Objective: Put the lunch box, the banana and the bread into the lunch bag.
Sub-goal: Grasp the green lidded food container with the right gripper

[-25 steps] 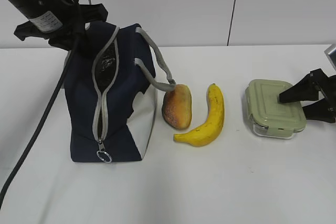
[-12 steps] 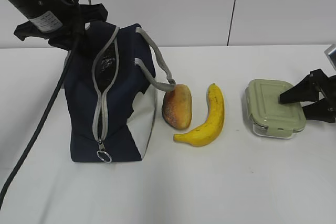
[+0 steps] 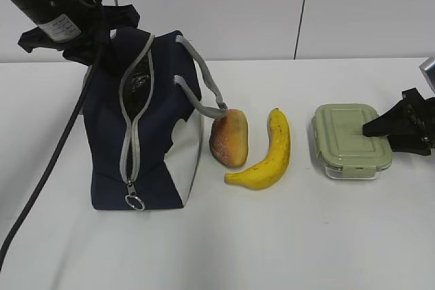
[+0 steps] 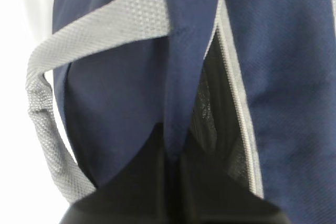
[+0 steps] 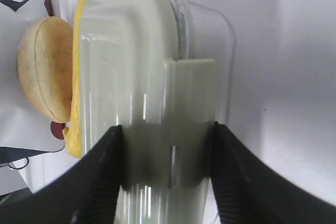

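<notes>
Navy fabric fills the left wrist view, where the left gripper [image 4: 173,182] is closed on a fold of the lunch bag [image 3: 146,127] beside its grey zipper [image 3: 134,110], holding the mouth apart so the dark lining shows. In the exterior view that bag stands upright at about nine o'clock on the white table [image 3: 272,242], its grey strap handles [image 3: 200,86] drooping toward three o'clock until one end touches the bread [image 3: 229,138]. The bread lies just beside the bag's white side panel, and the banana [image 3: 268,152] lies just beside the bread at its three o'clock, curved, dark tip uppermost. Well apart from these, at three o'clock on the table, sits the lunch box [image 3: 351,140] with its sage-green lid on. The right gripper [image 5: 167,177] reaches in from the right edge and its jaws clamp the box's near end, one finger on each side, pressing against the lid's latch.
</notes>
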You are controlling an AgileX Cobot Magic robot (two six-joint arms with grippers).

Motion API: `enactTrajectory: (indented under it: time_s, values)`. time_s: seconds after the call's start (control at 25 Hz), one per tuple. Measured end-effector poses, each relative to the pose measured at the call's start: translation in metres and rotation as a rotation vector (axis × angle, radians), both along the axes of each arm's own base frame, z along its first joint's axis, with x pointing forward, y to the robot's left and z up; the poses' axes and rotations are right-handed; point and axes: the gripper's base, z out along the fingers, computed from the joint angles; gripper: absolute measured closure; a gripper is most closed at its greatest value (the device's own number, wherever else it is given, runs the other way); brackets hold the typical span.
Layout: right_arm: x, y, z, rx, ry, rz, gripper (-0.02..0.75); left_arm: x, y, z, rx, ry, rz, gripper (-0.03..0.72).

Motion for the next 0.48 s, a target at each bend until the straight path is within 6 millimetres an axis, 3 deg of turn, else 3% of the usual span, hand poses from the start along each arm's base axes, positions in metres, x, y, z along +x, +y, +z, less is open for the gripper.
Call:
enactTrajectory:
  time_s: [0.48]
  values:
    - [0.012, 0.002, 0.011, 0.16, -0.058, -0.142, 0.37, -0.001, 0.0, -0.001, 0.003, 0.017, -0.004, 0.687]
